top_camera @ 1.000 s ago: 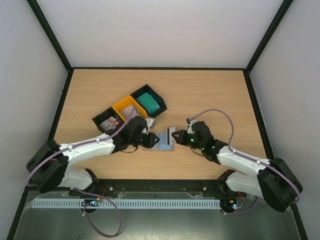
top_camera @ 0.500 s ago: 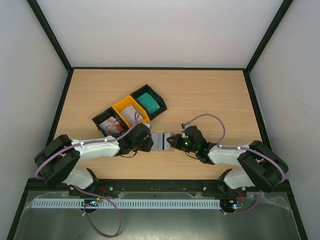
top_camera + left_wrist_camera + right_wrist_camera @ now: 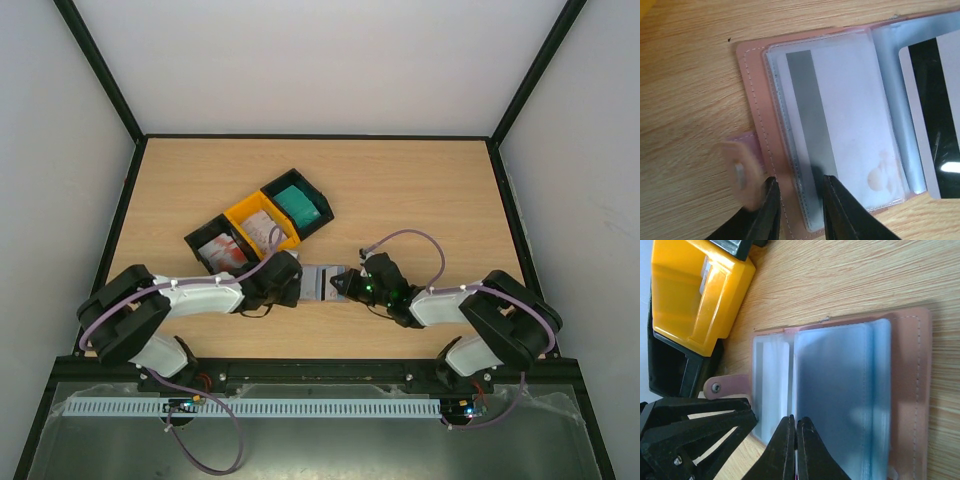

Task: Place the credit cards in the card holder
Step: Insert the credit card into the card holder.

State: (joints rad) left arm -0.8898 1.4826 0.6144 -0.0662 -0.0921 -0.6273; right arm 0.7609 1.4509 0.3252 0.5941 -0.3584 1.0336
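Note:
The pinkish-brown card holder [image 3: 322, 283] lies open on the table between both grippers. In the left wrist view its pink edge [image 3: 752, 100] frames a clear pocket holding a pale card with a grey stripe [image 3: 840, 125]. My left gripper [image 3: 799, 182] stands partly open, tips pressing down astride that left edge beside the snap tab [image 3: 740, 172]. My right gripper [image 3: 796, 419] is shut on a white credit card with a black stripe [image 3: 935, 115], edge-on between the holder's blue-grey leaves [image 3: 840, 400]. More credit cards sit in trays: red-and-white [image 3: 220, 248], pale [image 3: 262, 228], teal [image 3: 298, 203].
The three joined trays, black [image 3: 207, 243], yellow [image 3: 243, 215] and black [image 3: 312, 192], stand just behind the left gripper; the yellow tray [image 3: 695, 295] is close to the holder's top corner. Black frame rails edge the table [image 3: 420, 190].
The right arm has swung left and down, carrying its card from above the table into the open holder. The left gripper has come down and left onto the holder's left edge.

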